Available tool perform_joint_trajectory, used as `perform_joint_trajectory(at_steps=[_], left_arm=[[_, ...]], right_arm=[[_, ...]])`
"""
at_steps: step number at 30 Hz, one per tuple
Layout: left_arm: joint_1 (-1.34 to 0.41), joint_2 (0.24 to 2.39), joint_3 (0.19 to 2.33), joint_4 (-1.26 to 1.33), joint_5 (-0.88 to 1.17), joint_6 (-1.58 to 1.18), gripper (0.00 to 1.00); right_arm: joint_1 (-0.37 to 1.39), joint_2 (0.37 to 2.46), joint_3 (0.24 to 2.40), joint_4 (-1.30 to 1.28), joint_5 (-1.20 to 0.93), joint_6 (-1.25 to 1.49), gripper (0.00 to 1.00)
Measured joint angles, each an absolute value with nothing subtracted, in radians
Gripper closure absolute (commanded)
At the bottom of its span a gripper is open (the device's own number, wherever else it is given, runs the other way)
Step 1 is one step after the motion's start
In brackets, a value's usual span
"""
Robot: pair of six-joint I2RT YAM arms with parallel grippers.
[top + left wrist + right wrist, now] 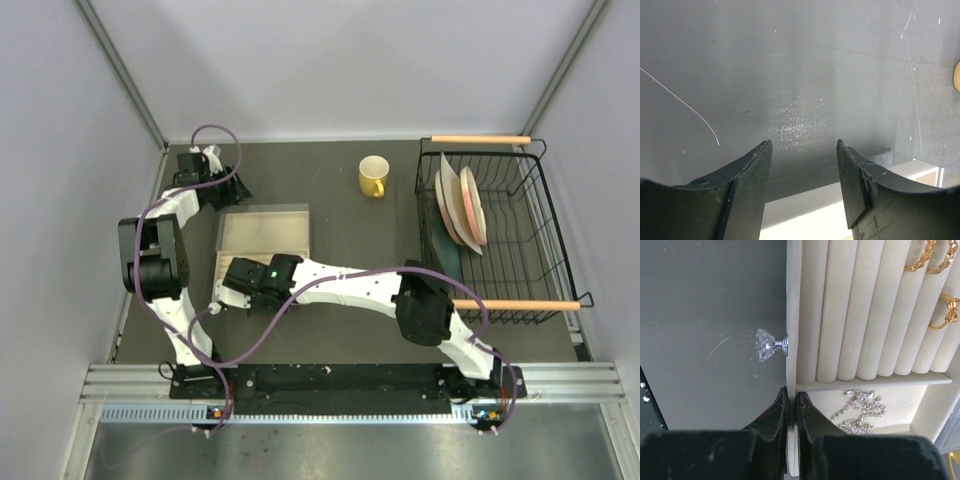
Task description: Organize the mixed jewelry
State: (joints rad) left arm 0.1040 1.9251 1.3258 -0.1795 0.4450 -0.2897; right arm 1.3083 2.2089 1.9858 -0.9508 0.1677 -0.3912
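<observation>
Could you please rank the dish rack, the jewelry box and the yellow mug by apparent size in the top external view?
Largest to smallest:
1. black wire dish rack
2. cream jewelry box
3. yellow mug, clearly the smallest

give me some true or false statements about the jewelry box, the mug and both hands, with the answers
1. The right hand is shut on the front wall of the jewelry box. True.
2. The left hand is shut. False: its fingers stand apart with nothing between them, above the table.
3. The silvery cluster lies in the box's flat compartment, beside the padded rolls. True.
4. The yellow mug sits inside the dish rack. False: it stands on the table, left of the rack in the top view.
5. The gold rings sit in slots between the rolls. True.
</observation>
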Motion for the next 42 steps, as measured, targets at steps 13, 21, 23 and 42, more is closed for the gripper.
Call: perform_joint_trajectory(at_steps=[13,21,23,42], left_arm=[[0.105,1.925,1.323,-0.175,0.449,-0.290,0.41],[0.105,1.925,1.322,-0.173,0.452,-0.290,0.41],[0.106,1.925,1.322,-0.172,0.453,-0.290,0.41],[0.106,1.925,1.320,-0.168,0.456,-0.290,0.41]], right_arm=[[1.304,2.213,2.011,-0.960,0.176,-0.390,1.00],[1.304,2.213,2.009,-0.958,0.175,-0.390,1.00],[1.304,2.212,2.002,-0.949,0.174,-0.390,1.00],[1.299,2.182,1.922,-0.853,0.167,-0.381,1.00]])
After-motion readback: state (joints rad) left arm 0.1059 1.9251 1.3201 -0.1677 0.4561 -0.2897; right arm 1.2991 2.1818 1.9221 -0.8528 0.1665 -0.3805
